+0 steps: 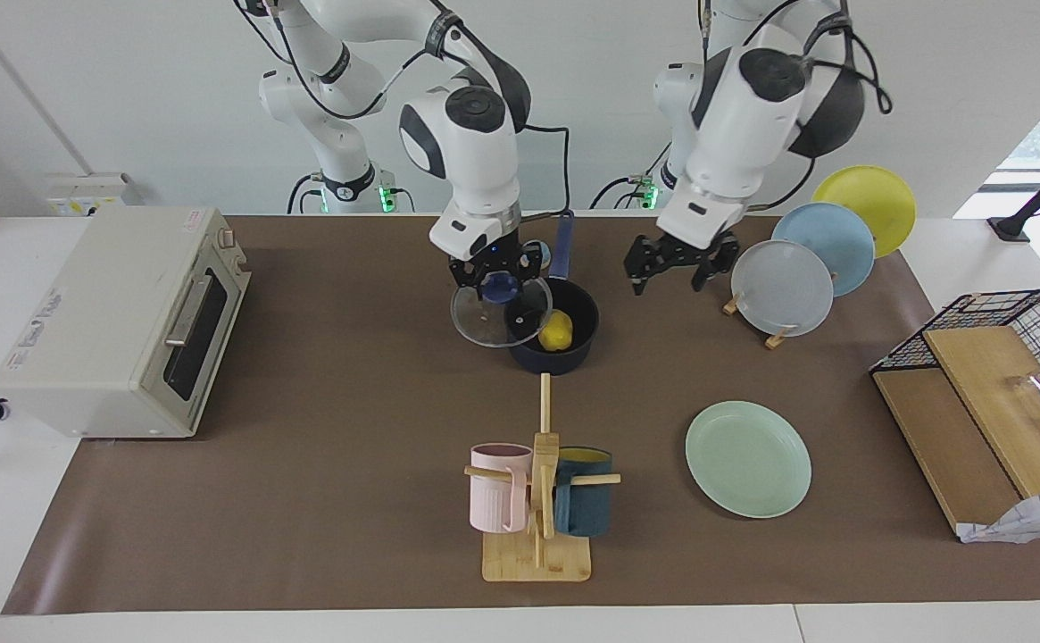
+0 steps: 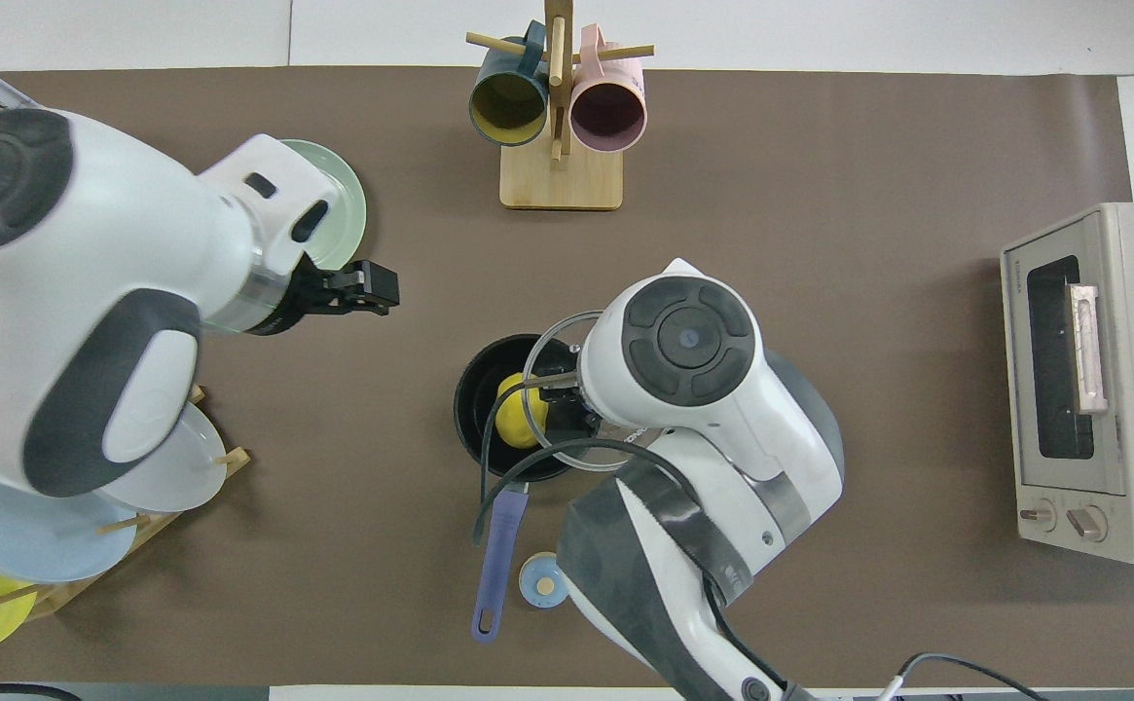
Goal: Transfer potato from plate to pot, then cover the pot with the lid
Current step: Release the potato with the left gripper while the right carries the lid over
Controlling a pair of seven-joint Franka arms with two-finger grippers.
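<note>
The yellow potato (image 1: 557, 331) lies inside the dark blue pot (image 1: 578, 308), also in the overhead view (image 2: 520, 424) in the pot (image 2: 477, 389). My right gripper (image 1: 501, 284) is shut on the blue knob of the glass lid (image 1: 486, 319). It holds the lid slightly tilted just above the pot's rim, shifted toward the right arm's end, and part of the lid's rim (image 2: 555, 325) shows in the overhead view. My left gripper (image 1: 680, 265) is open and empty in the air between the pot and the upright plates. The mint-green plate (image 1: 747, 457) lies bare.
A toaster oven (image 1: 118, 321) stands at the right arm's end. A mug rack (image 1: 537, 500) stands farther from the robots than the pot. Upright plates (image 1: 783, 286) and a wire basket (image 1: 1002, 339) with boards are at the left arm's end. A small blue dome (image 2: 540, 581) sits beside the pot handle (image 2: 498, 555).
</note>
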